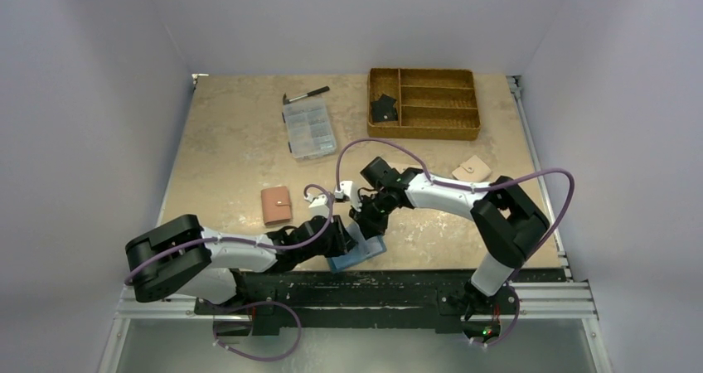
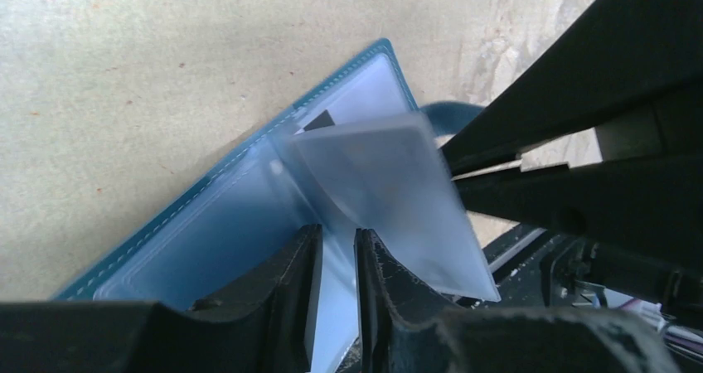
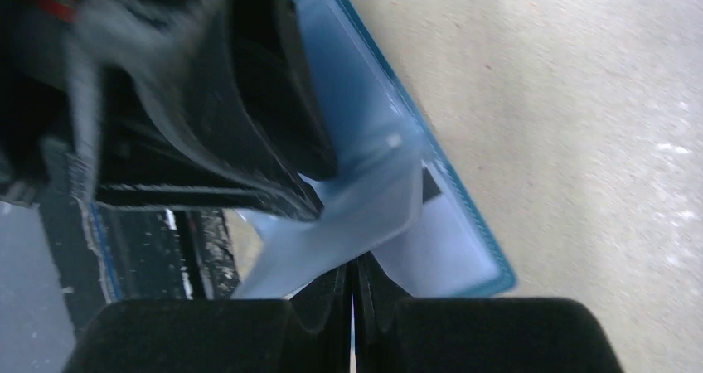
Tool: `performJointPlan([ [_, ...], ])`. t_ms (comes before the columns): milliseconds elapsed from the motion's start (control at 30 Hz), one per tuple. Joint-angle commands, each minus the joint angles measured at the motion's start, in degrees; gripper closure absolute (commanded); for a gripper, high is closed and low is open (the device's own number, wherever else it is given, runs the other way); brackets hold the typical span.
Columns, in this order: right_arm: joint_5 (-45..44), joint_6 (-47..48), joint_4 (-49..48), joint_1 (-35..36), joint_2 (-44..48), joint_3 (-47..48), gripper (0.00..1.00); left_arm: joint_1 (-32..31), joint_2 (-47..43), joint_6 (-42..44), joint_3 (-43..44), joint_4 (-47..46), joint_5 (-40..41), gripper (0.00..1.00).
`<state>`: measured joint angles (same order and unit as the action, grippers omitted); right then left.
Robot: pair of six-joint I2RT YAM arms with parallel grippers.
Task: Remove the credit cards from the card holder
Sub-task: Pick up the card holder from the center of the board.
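Observation:
The card holder (image 1: 358, 253), dark blue with a lighter blue inside, lies open at the table's near edge (image 2: 207, 224) (image 3: 464, 215). A frosted clear sleeve (image 2: 390, 199) stands up from its inside, bent over (image 3: 365, 215). My right gripper (image 3: 351, 265) is shut on this sleeve's edge; its black fingers (image 2: 514, 153) come in from the right. My left gripper (image 2: 338, 234) hovers over the wallet's inside, jaws a narrow gap apart and holding nothing. A black corner, perhaps a credit card (image 2: 319, 120), peeks from behind the sleeve (image 3: 431, 182). Both grippers (image 1: 344, 236) (image 1: 365, 224) meet over the wallet.
A pink wallet (image 1: 276, 205) lies left of the grippers and a beige wallet (image 1: 471, 169) to the right. Farther back are a clear compartment box (image 1: 310, 128), a hammer (image 1: 307, 94) and a wicker tray (image 1: 424, 133) with a black item (image 1: 383, 108). The black rail (image 1: 414, 282) borders the near edge.

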<state>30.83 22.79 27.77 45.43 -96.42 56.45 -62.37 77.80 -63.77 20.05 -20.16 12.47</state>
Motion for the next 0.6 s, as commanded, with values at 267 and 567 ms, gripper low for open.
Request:
performJointPlan([
  [267, 8.3, -2.3, -0.7, 0.5, -0.9, 2.4, 0.91, 0.0, -1.3, 1.6, -2.2, -7.7, -4.4, 0.5],
  [567, 10.5, -3.7, -0.9, 0.4, -2.3, 2.4, 0.91, 0.3, -10.0, 0.1, -7.8, -10.8, -3.9, 0.41],
])
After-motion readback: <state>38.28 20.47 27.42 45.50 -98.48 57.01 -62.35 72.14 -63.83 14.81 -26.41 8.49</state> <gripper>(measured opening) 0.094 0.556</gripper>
